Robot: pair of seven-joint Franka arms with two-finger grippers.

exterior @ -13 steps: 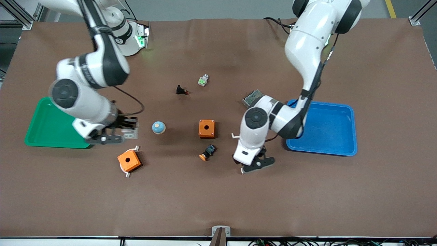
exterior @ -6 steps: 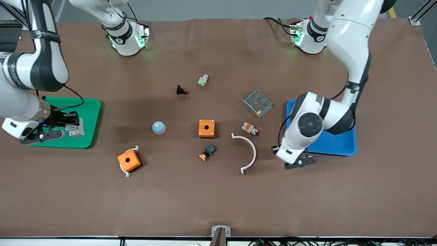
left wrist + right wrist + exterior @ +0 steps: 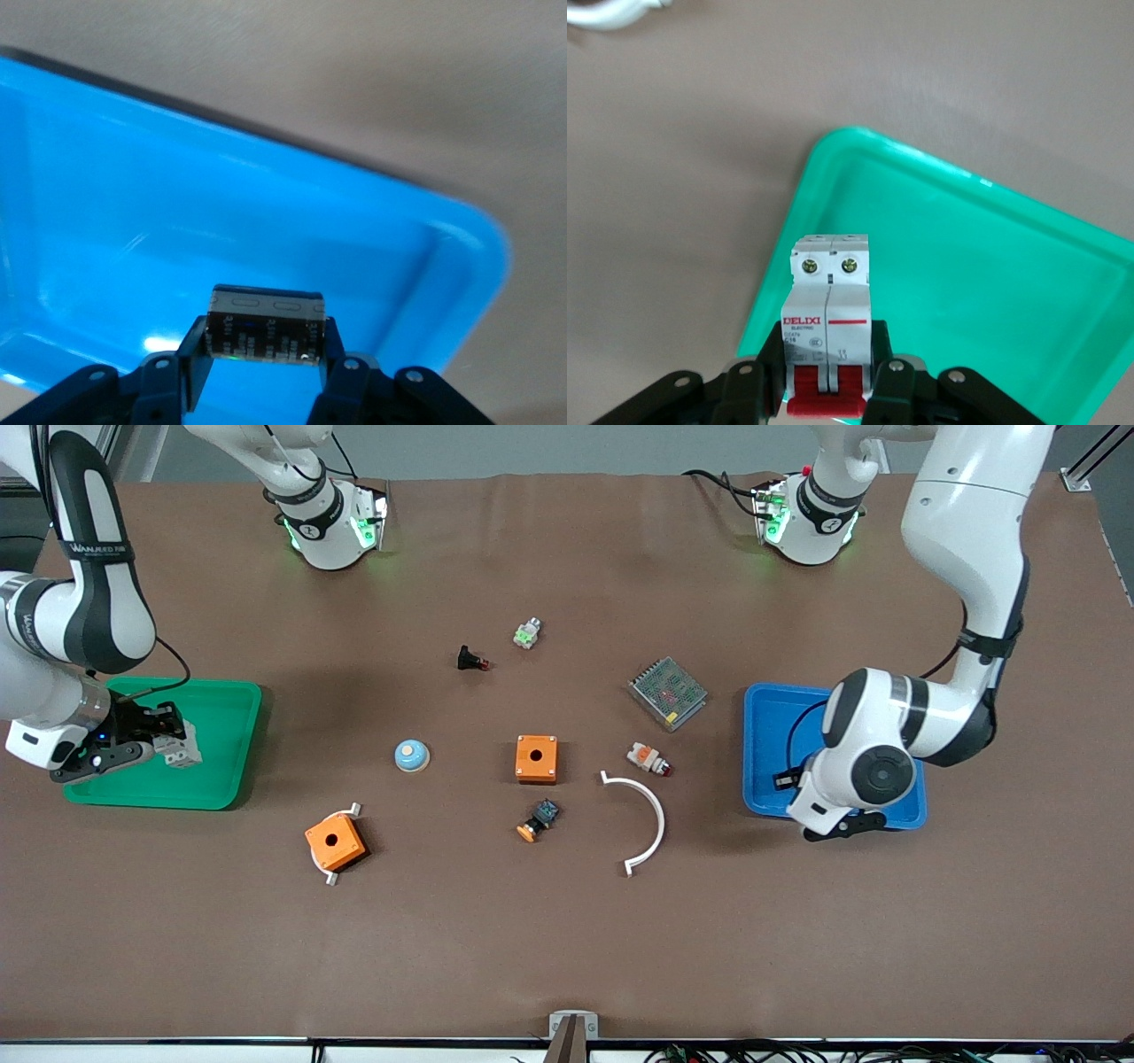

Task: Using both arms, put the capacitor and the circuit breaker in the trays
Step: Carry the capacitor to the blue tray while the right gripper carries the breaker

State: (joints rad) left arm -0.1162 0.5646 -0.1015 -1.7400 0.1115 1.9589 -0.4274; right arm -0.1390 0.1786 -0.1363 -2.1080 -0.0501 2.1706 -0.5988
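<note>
Right gripper (image 3: pixel 151 746), jaws pinching the circuit breaker (image 3: pixel 828 305), over the green tray (image 3: pixel 221 779); left gripper (image 3: pixel 259 372), jaws clamping the capacitor (image 3: pixel 266 326), over the blue tray (image 3: pixel 115 221).

Two flat plastic trays, one green (image 3: pixel 221 735), one blue (image 3: pixel 771 717); two orange square boxes (image 3: pixel 537 758) (image 3: pixel 335 841); two white curved strips (image 3: pixel 651 815).

A brown table (image 3: pixel 567 939) stands on grey floor (image 3: pixel 549 447).
</note>
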